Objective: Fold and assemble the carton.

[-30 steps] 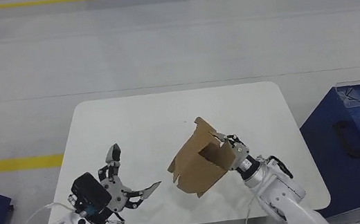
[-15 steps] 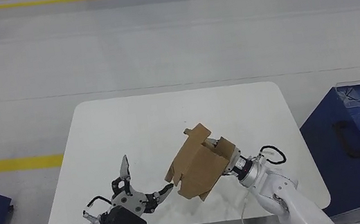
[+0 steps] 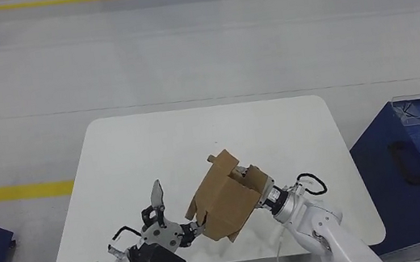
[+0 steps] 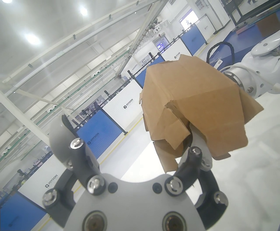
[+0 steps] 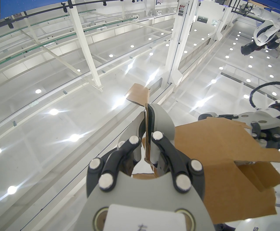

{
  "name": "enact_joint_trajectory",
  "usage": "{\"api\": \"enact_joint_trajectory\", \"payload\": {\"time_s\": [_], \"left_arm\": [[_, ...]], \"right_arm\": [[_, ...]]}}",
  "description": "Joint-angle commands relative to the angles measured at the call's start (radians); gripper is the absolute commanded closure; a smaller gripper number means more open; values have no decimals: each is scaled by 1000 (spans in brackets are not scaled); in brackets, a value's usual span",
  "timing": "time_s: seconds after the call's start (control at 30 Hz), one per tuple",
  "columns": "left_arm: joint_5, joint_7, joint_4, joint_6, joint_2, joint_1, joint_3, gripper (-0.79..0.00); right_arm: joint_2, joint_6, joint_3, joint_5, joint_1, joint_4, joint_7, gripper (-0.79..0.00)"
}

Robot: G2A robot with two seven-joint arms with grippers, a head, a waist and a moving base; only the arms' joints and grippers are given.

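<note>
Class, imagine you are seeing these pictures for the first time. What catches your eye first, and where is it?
First comes the half-folded brown cardboard carton, held over the near part of the white rounded table. The right gripper is shut on one of its flaps. The left gripper is wide open on the opposite side, with one finger up among the loose flaps.

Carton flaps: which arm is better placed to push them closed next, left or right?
Left, probably. The right gripper is shut on a wall of the carton, holding it up. The left gripper is open, with one finger at the loose flaps.
</note>
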Motion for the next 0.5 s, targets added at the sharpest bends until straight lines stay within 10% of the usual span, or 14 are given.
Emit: {"api": "enact_joint_trajectory", "payload": {"time_s": [0.0,0.1,0.3,0.37,0.47], "left_arm": [[5,4,1,8,-3,-3,5,-659],[14,3,5,23,-8,-7,7,-363],[12,9,7,32,-14,-6,3,-212],[15,9,7,33,-16,-4,2,0],[30,7,9,49,-19,1,1,0]], "right_arm": [[-1,1,-3,-6,-1,-4,-3,0],[-3,-1,-7,-14,-3,-10,-8,0],[-7,-7,-17,-36,-4,-15,-11,0],[-8,-10,-20,-44,-6,-16,-9,0],[-9,-15,-23,-68,-9,-18,-6,0]]}}
